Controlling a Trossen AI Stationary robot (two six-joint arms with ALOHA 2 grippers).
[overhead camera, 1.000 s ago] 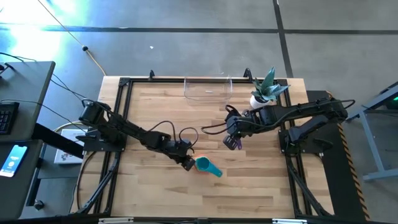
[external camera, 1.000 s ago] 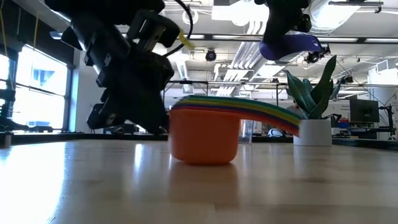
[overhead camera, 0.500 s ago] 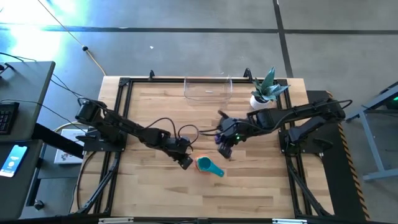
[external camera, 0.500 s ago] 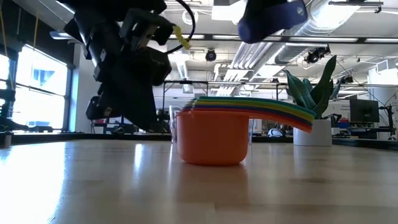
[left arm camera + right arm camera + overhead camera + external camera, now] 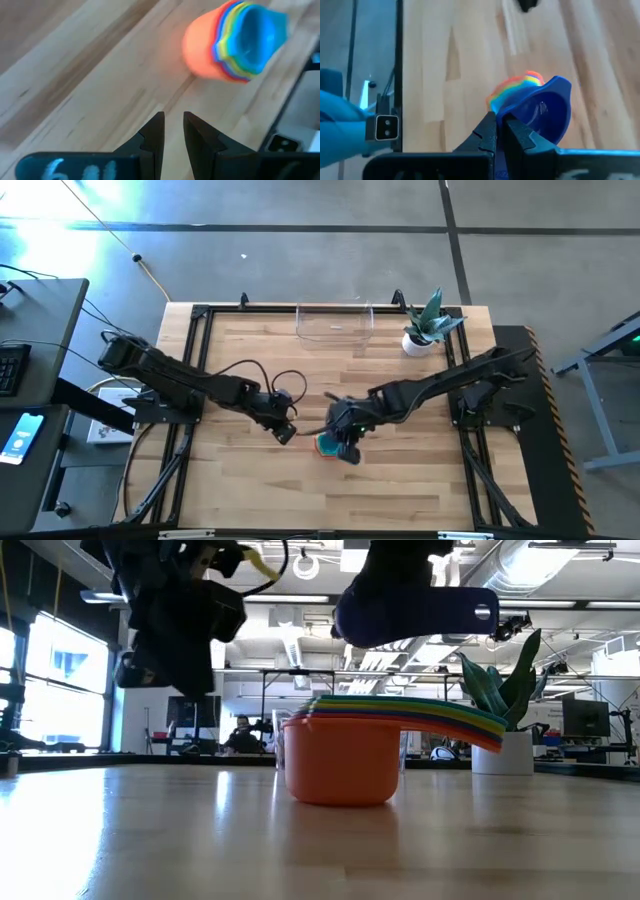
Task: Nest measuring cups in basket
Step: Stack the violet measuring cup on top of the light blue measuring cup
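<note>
Over the wooden table [image 5: 250, 490], the right end effector [image 5: 500, 131] clamps a purple cup [image 5: 415, 616]; left end effector [image 5: 173, 131] apart.

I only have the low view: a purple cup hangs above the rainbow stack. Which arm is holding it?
Observer: The right one. The right claw is shut on the purple cup, right over the stack.
Operator: And where is the other claw?
Observer: The left claw is beside the stack, on its left in the high view. It is open with nothing between its fingers.
Operator: Is the stack inside the basket?
Observer: No. It stands on the bare table. The clear basket sits at the table's far edge, well apart from it.
</note>
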